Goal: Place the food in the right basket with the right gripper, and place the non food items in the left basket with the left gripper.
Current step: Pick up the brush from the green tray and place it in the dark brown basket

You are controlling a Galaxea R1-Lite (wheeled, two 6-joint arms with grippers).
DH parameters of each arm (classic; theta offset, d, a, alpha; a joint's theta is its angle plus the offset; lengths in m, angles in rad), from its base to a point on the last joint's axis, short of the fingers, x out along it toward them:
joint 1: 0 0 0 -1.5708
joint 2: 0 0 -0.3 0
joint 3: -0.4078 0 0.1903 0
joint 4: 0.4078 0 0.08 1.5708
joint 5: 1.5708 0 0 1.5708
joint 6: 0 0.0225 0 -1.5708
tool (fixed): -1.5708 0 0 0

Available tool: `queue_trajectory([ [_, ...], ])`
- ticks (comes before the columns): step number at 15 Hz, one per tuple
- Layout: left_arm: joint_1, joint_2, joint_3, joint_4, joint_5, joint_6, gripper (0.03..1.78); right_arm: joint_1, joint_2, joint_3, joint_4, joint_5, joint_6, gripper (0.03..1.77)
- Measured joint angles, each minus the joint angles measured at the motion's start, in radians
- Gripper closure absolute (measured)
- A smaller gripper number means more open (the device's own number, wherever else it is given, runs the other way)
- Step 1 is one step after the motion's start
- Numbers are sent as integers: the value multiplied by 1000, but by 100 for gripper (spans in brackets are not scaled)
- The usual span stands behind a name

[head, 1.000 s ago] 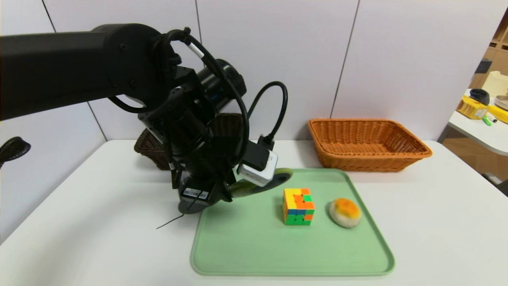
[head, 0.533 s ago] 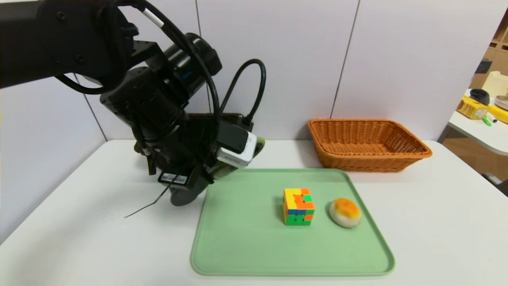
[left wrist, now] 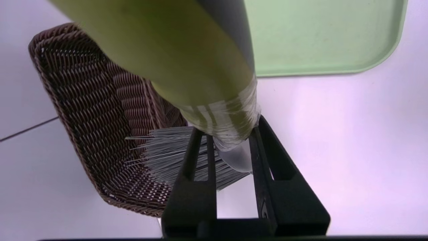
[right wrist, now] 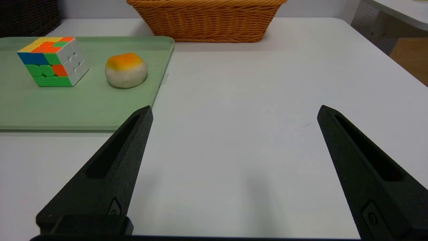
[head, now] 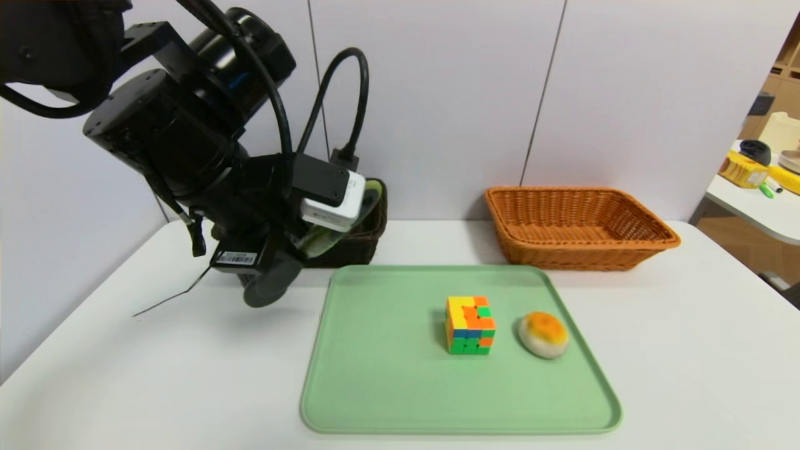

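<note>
Left wrist view: your left gripper [left wrist: 227, 134] has its fingers closed on the olive-green handle of the bristle brush [left wrist: 187, 60], bristles partly over the dark brown wicker basket [left wrist: 90, 110]. You've got that brush above the table, off the tray. Your right gripper [right wrist: 235, 112], fingers spread wide, holds nothing, over bare white table [right wrist: 240, 150]. Puzzle cube [head: 470, 325] and orange-topped bun [head: 543, 335] sit apart on the green tray [head: 400, 387]; orange-tan wicker basket [head: 581, 244] stands behind, near the tray's far right corner.
</note>
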Motion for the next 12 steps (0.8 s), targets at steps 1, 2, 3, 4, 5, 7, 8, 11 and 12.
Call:
queue_trajectory([
  [1, 10, -7, 0, 0, 1, -6, 146, 0, 0, 0, 0, 0, 0, 10],
  [2, 19, -15, -3, 0, 10, -7, 146, 0, 0, 0, 0, 0, 0, 10],
  [3, 27, -22, -5, -1, 26, -10, 146, 0, 0, 0, 0, 0, 0, 10],
  [4, 33, -29, -7, -2, 40, -12, 146, 0, 0, 0, 0, 0, 0, 10],
  [5, 39, -37, -9, -3, 47, -13, 146, 0, 0, 0, 0, 0, 0, 10],
  [7, 47, -52, -11, -10, 73, -19, 146, 0, 0, 0, 0, 0, 0, 10],
  [8, 50, -58, -17, -10, 88, -21, 146, 0, 0, 0, 0, 0, 0, 10],
  [11, 54, -68, -22, -48, 117, -23, 146, 0, 0, 0, 0, 0, 0, 10],
  [12, 54, -68, -23, -73, 125, -21, 146, 0, 0, 0, 0, 0, 0, 10],
])
